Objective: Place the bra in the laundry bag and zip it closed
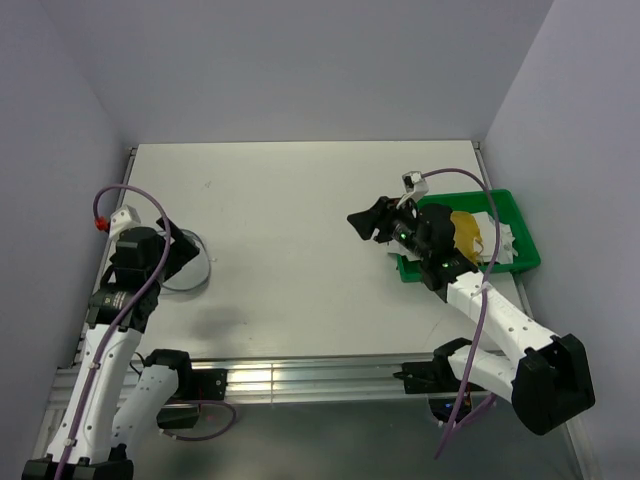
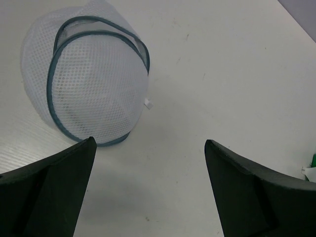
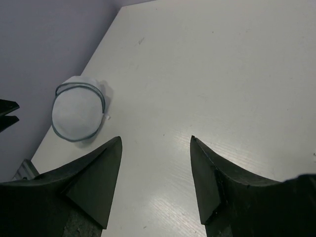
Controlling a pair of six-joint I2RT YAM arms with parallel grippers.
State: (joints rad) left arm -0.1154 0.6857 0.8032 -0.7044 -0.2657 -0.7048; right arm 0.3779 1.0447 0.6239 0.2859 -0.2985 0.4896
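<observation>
The laundry bag (image 2: 91, 84) is a round white mesh pouch with blue-grey hoop rims and a small white pull tab (image 2: 147, 104). It lies on the table at the left (image 1: 190, 262) and shows small in the right wrist view (image 3: 77, 114). My left gripper (image 2: 150, 143) is open and empty, hovering just in front of the bag. A yellow-tan bra (image 1: 466, 233) lies in the green tray (image 1: 525, 230) at the right. My right gripper (image 1: 368, 222) is open and empty over the table, left of the tray.
White items lie beside the bra in the green tray. Grey walls close in the table on the left, back and right. The table's near edge carries an aluminium rail (image 1: 300, 380) with both arm bases.
</observation>
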